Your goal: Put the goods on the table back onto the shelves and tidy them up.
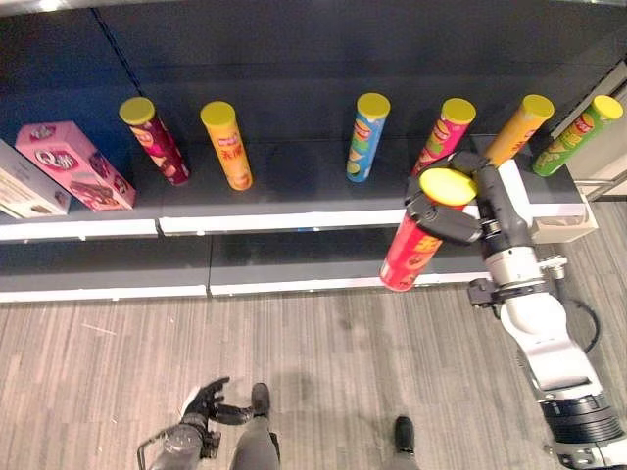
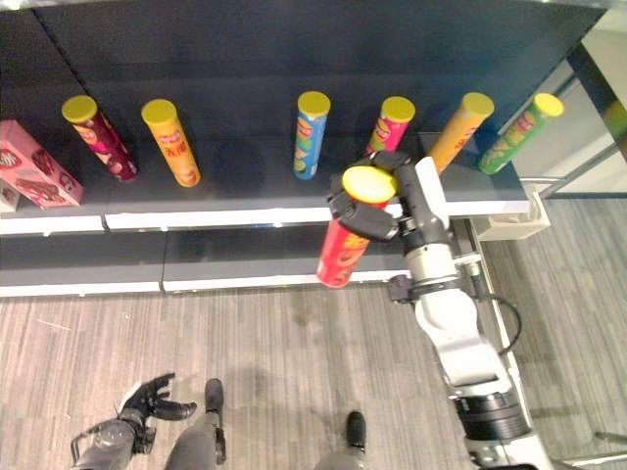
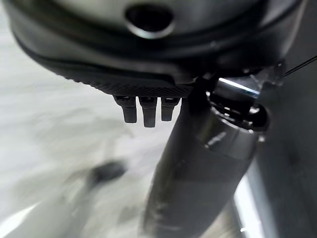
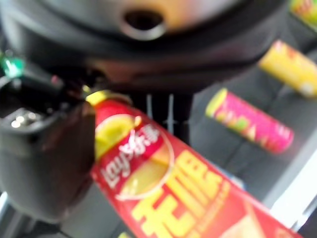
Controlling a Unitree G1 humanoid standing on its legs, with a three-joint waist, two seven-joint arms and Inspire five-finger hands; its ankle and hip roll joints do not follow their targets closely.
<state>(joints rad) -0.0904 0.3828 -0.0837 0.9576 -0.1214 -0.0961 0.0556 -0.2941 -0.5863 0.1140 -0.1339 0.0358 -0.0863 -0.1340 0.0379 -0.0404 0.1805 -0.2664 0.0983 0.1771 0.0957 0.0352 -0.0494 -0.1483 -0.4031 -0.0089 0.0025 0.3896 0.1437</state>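
While the right hand point(image 1: 453, 208) has its fingers curled round the top of the red can point(image 1: 412, 251), just under its yellow lid, the can hangs tilted in front of the shelf point(image 1: 294, 186), its base out over the shelf's white front edge and not yet resting on anything; the left hand point(image 1: 206, 401) sits low at 7 o'clock over the floor, fingers loosely spread and holding nothing; on the shelf a row of cans stands from 10 o'clock to 2 o'clock: maroon can point(image 1: 156, 141), orange can point(image 1: 227, 146), blue can point(image 1: 366, 137), pink can point(image 1: 442, 137), amber can point(image 1: 517, 130), green can point(image 1: 576, 135); a pink box point(image 1: 74, 165) lies at 9 o'clock; the widest gap appears to be between the orange and blue cans, around 12 o'clock, so that looks the likely slot; doing this step well would mean carrying the red can up and inward past the edge, righting it so the base lands flat, clear of the orange and blue cans beside it; release should wait until the base is seated, since the high grip leaves the bottom free to swing and knock a neighbour.
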